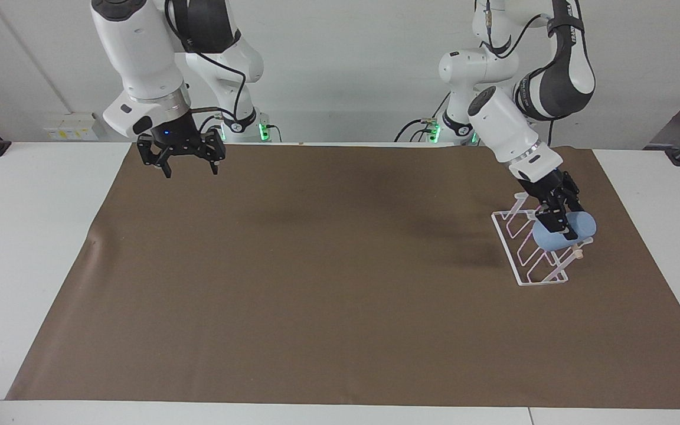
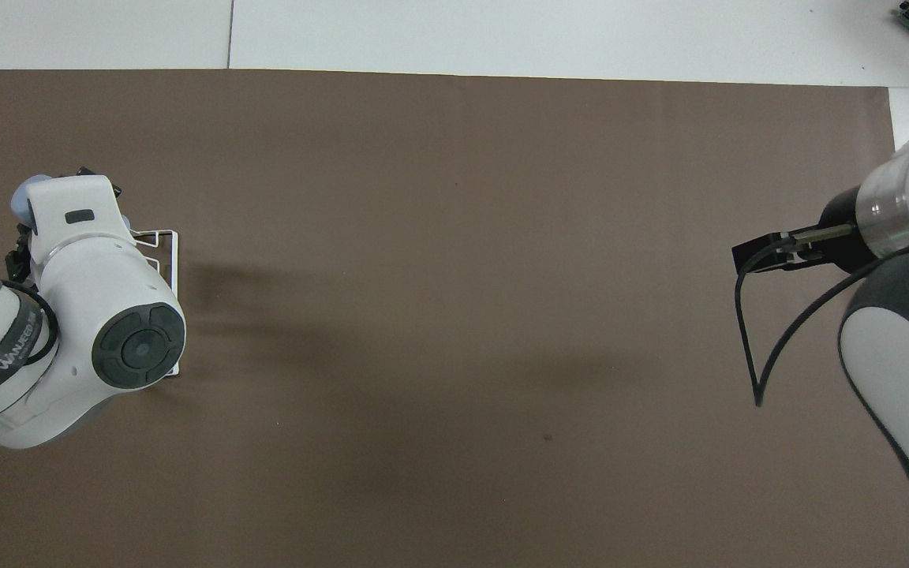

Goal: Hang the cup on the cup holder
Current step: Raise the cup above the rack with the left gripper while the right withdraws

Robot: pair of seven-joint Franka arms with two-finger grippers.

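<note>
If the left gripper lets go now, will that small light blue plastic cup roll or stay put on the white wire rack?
The small light blue plastic cup, gripped by the left gripper, lies tilted on its side over the white wire rack, so its round wall could probably roll or slide. It looks light and stiff. Whether a prong sits inside it cannot be seen.

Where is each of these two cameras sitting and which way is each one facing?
Facing view: high across the table, looking at both arms; shows the left gripper shut on the blue cup at the cup holder, and the open right gripper over the brown mat.
Overhead view: above the robots' end, looking steeply down; the arms' wrists show.
Shared: cup, cup holder, brown mat.
</note>
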